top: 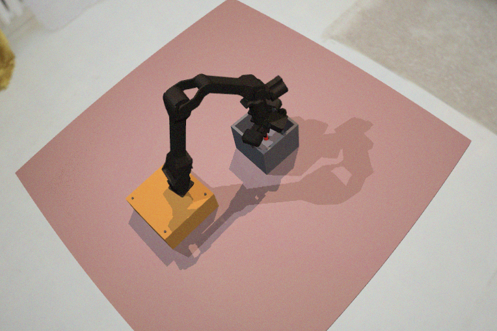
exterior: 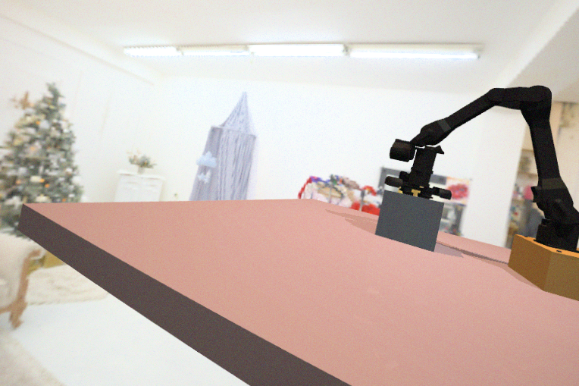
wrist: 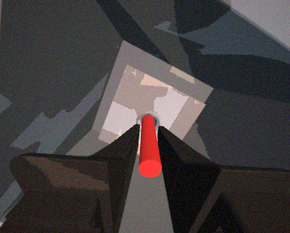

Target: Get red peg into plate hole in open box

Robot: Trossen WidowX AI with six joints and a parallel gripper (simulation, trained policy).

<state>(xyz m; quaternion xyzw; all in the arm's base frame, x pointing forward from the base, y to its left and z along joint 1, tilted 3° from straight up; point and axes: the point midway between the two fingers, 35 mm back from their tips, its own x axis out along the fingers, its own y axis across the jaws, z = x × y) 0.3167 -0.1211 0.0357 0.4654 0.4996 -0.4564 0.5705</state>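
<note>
The red peg [top: 265, 138] [wrist: 150, 148] stands between the fingertips inside the open grey box [top: 283, 153] [exterior: 409, 221] [wrist: 27, 53]. In the wrist view its lower end is at the hole [wrist: 156, 121] in the pale plate [wrist: 171, 105]. How deep it sits in the hole cannot be told. My gripper [top: 265, 132] [wrist: 148, 129] points down into the box, its fingers parted a little, with a thin gap beside the peg on each side. In the exterior view the box wall hides the fingertips and the peg.
The box walls stand close around the fingers on all sides. The orange base block [top: 154, 198] [exterior: 526, 262] of the arm is on the same pink table top [top: 281, 263] [exterior: 280, 268]. The arm arches from the base over to the box.
</note>
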